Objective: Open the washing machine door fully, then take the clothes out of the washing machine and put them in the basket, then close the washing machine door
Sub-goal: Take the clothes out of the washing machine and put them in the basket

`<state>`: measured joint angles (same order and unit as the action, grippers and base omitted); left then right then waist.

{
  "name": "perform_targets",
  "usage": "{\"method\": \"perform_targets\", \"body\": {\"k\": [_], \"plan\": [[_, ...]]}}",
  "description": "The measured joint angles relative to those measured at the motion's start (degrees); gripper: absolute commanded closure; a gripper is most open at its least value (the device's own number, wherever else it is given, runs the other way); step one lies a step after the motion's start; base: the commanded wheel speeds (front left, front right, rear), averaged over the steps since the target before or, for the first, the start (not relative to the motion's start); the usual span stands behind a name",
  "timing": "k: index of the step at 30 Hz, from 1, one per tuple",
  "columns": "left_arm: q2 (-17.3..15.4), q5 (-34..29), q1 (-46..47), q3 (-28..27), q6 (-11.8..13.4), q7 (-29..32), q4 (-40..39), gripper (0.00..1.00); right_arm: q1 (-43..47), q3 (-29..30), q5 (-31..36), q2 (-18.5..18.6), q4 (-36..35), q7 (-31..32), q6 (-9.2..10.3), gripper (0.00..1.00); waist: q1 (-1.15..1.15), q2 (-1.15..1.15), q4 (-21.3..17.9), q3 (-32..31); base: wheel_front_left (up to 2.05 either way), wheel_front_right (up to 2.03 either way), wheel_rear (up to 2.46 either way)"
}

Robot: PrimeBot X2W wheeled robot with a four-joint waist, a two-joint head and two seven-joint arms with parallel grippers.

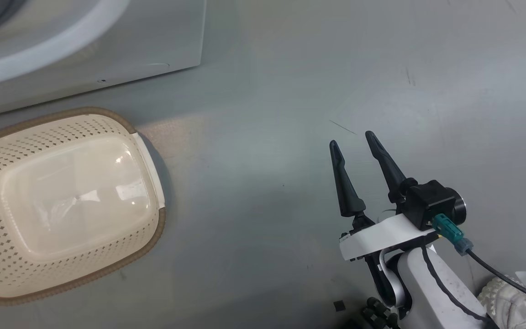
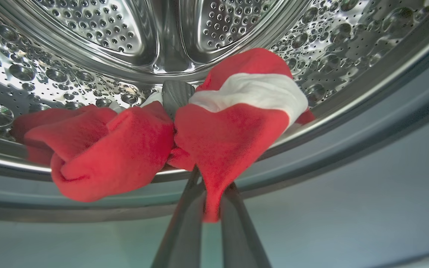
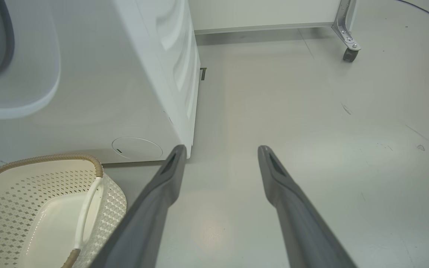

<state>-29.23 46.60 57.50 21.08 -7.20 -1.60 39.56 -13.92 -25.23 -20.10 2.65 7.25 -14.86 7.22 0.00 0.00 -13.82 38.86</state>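
At the front edge of the drum (image 2: 88, 22), my left gripper (image 2: 209, 186) is closed on the red clothes (image 2: 229, 137) lying there. My right gripper (image 1: 352, 139) is wide open, holding nothing. I judge unloading is in hand; next I must lift them out to the basket (image 1: 25, 137).

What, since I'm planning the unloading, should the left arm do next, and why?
Probably draw the left gripper back out of the drum: its fingers pinch the red clothes at the drum's lip, and the basket on the floor holds nothing yet.
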Motion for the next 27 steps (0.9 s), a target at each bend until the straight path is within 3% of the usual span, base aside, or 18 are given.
{"method": "perform_targets", "body": {"k": [17,27], "plan": [[7.1,0.5,-11.1,9.2,0.0,-10.8,-2.3,1.00,0.2,4.0,1.4,0.1,5.3,0.0,0.00,0.00,0.00,0.00,4.4,-9.1,0.00,0.00,0.00],[9.0,1.2,-20.8,13.0,0.0,-12.2,-3.1,1.00,1.3,5.1,1.6,0.1,7.7,0.0,0.00,0.00,0.00,0.00,8.5,-15.1,0.00,0.00,0.00]]}}
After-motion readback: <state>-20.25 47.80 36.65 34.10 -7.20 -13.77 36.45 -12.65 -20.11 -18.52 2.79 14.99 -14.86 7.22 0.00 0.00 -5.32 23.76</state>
